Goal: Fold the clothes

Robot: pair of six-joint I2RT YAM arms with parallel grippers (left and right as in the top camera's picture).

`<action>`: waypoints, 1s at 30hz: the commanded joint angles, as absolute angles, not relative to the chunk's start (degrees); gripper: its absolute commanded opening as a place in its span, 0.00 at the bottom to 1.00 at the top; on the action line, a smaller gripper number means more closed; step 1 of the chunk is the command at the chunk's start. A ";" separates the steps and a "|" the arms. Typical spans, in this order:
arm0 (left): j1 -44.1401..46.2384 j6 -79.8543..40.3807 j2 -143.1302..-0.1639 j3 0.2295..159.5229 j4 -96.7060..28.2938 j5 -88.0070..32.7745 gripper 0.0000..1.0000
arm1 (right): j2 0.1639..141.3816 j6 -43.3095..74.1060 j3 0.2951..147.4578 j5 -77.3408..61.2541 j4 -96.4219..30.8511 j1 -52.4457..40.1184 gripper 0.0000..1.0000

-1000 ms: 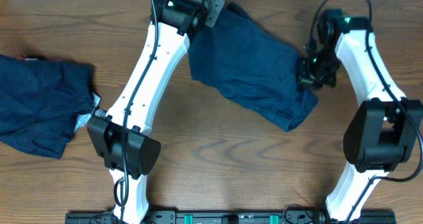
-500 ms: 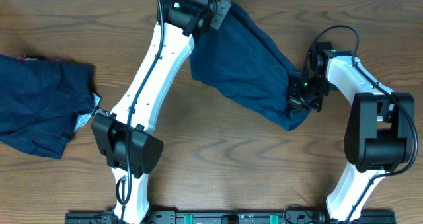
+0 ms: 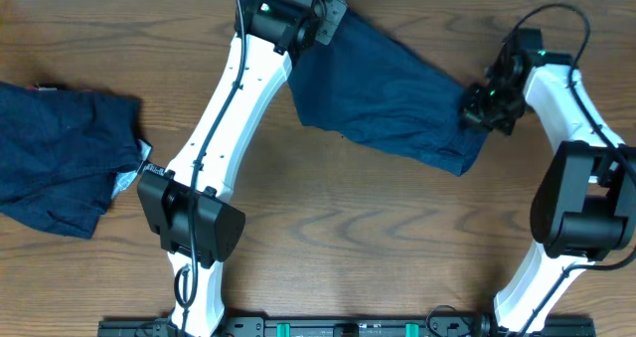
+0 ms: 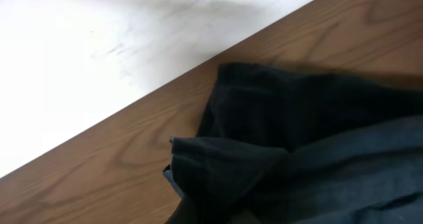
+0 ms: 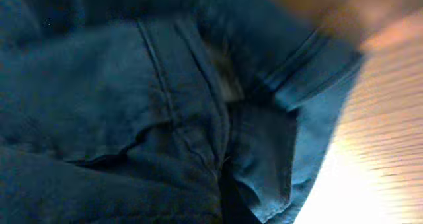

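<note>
Navy shorts (image 3: pixel 393 103) are held up above the far middle of the counter (image 3: pixel 348 238), drawn out in a slanted band between my two arms. My left claw (image 3: pixel 331 17) is at the far edge, pressed together on the band's upper corner. From the left wrist camera I can't see the fingers themselves, only dark cloth bunched and folded just under the lens. Wood shows beside it, and a white surface (image 4: pixel 99 39) beyond the counter's edge.

My right claw (image 3: pixel 479 110) is pinching the opposite end of the shorts, near the right side of the counter. The lower corner of the cloth droops past it toward me. The right wrist view is almost filled with blue fabric, blurred, with double-stitched seams running through it and a strip of bright wood at the right.

A second pair (image 3: pixel 60 163) sits rumpled at the counter's left edge, well apart from both claws. Small white and black tags (image 3: pixel 142 170) poke out on its right side, just beside the left arm's elbow.
</note>
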State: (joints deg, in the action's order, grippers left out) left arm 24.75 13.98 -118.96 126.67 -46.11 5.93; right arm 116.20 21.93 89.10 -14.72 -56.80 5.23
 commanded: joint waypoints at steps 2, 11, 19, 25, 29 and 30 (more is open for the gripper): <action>24.14 14.31 -120.29 126.65 -46.22 0.56 0.06 | 116.46 24.08 91.61 -10.15 -57.01 7.31 0.01; 24.88 14.33 -126.69 125.84 -45.63 -0.03 0.59 | 116.46 24.86 91.83 -8.38 -57.69 12.27 0.01; 24.91 14.28 -128.99 125.89 -42.63 -0.03 1.00 | 116.46 24.62 91.94 -7.25 -58.22 13.02 0.99; 24.88 14.31 -128.79 125.91 -44.16 -0.01 1.00 | 116.46 25.19 95.77 -2.20 -59.94 14.83 0.99; 24.82 14.31 -128.79 125.91 -47.31 -0.01 1.00 | 116.46 25.67 102.52 0.60 -66.11 16.78 0.99; 24.69 14.31 -128.81 125.89 -48.31 -0.01 0.99 | 116.46 25.65 104.68 0.64 -67.99 17.15 0.99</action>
